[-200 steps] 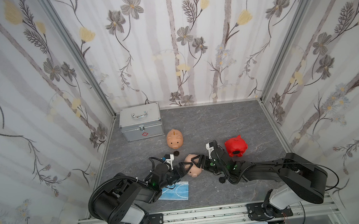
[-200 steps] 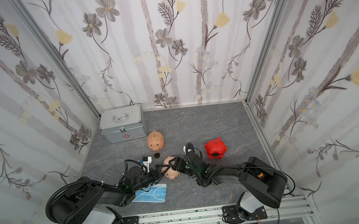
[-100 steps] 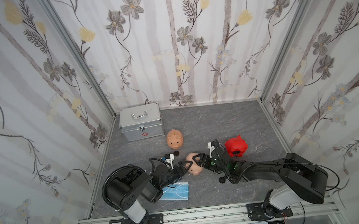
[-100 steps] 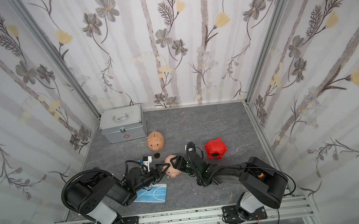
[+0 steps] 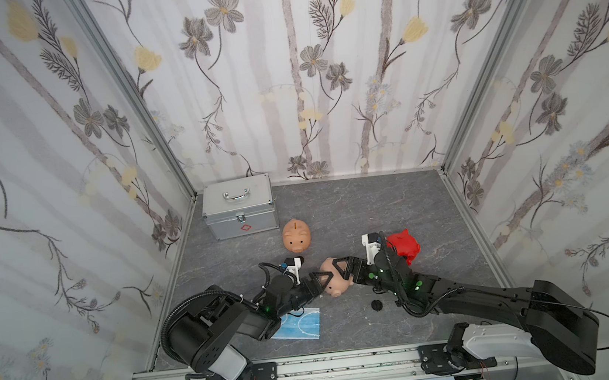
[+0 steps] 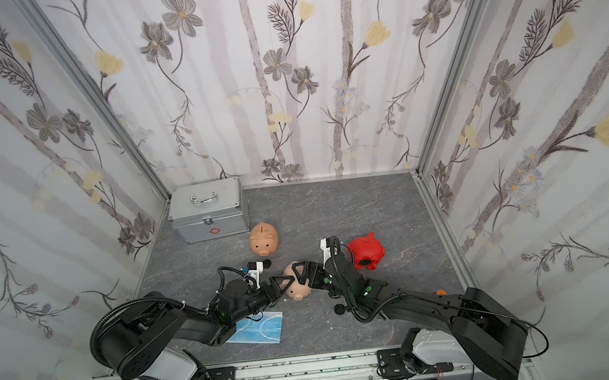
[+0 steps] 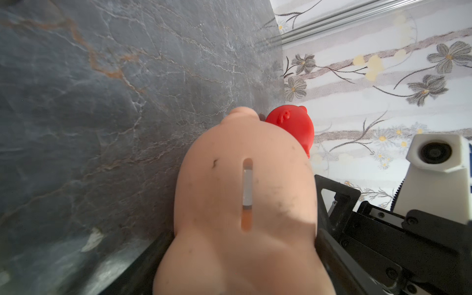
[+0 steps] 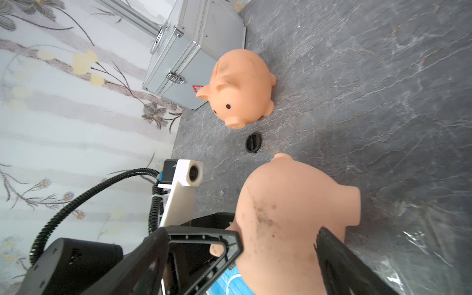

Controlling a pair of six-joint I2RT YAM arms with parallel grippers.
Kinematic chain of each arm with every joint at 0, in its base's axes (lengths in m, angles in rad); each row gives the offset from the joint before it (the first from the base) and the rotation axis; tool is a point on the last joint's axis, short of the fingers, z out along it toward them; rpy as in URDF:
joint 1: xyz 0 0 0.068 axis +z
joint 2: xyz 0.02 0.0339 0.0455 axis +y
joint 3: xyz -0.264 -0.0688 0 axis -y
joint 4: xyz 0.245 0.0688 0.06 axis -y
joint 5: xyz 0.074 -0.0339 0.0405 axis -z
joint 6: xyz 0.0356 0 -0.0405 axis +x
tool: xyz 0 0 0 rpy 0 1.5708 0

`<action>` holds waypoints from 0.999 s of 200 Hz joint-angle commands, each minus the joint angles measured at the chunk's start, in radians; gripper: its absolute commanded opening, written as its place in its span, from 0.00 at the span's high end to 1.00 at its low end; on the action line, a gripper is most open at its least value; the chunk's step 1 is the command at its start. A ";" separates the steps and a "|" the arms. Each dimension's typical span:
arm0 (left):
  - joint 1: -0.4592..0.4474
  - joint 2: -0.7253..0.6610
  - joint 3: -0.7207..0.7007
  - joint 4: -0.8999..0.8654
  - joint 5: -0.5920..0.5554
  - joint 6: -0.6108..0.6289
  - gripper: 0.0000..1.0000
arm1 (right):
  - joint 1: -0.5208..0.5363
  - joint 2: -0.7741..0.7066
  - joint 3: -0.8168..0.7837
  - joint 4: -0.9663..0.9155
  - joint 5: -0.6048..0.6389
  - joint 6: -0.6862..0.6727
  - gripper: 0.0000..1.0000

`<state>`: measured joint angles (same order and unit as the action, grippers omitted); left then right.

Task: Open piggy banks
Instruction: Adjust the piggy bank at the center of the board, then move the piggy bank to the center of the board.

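One peach piggy bank [image 5: 337, 282] sits between both sets of jaws. Your left gripper [image 5: 322, 281] clamps its flanks; your right gripper [image 5: 342, 273] straddles it wide, contact uncertain. Expect it light, hollow, smooth: hold across the body, belly free. Nothing legible; the silver case [image 5: 237, 205] shows only a red cross.

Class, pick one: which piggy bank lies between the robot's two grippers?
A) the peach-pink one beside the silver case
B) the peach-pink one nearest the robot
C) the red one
B: the near peach-pink piggy bank lies with the left gripper on one side and the right gripper on the other.
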<state>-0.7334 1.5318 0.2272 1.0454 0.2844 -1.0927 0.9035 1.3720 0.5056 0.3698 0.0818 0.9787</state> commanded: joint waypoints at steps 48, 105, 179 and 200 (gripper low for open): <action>-0.072 -0.256 0.182 -0.796 -0.300 0.208 0.22 | 0.000 -0.057 -0.031 -0.086 0.156 0.003 0.12; -0.144 -0.192 0.381 -1.041 -0.471 0.283 0.22 | -0.005 -0.156 -0.060 -0.187 0.273 0.015 0.13; -0.229 0.115 0.837 -1.353 -0.685 0.354 0.22 | -0.011 -0.349 -0.137 -0.279 0.389 0.023 0.14; -0.230 0.211 0.964 -1.409 -0.719 0.358 0.22 | -0.013 -0.412 -0.167 -0.292 0.407 0.025 0.14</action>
<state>-0.9615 1.6691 1.0878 -0.2455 -0.3294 -0.7586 0.8928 1.0077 0.3595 0.1009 0.4301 0.9916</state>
